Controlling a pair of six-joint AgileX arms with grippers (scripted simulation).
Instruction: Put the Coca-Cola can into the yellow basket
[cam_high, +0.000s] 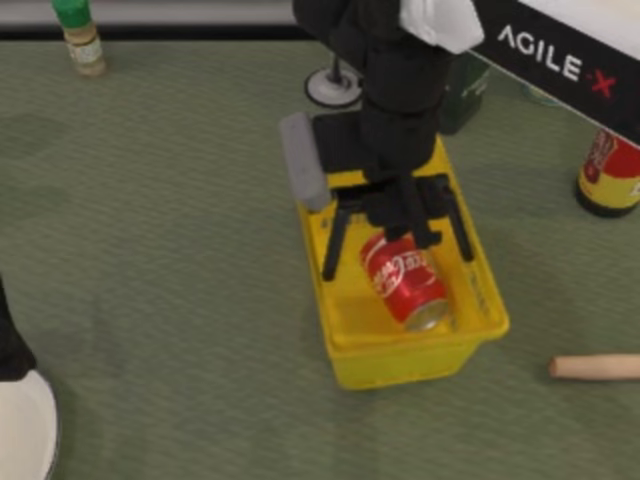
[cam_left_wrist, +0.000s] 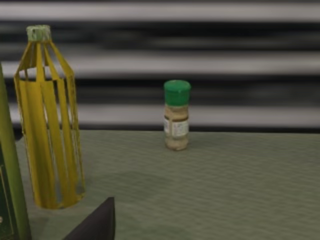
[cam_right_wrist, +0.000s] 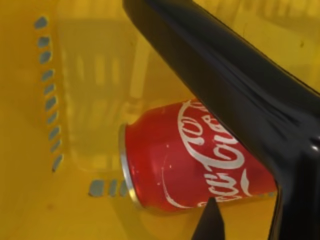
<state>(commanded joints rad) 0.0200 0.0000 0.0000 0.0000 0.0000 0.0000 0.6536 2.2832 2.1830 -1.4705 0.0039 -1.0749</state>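
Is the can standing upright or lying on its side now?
On its side. The can lies inside the basket, its silver end toward a basket wall in the right wrist view, below the right gripper.

Coca-Cola can (cam_high: 405, 281) inside yellow basket (cam_high: 400, 365)

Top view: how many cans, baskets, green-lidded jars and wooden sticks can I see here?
Coca-Cola can: 1, lying in the basket
yellow basket: 1
green-lidded jar: 1
wooden stick: 1
Total: 4
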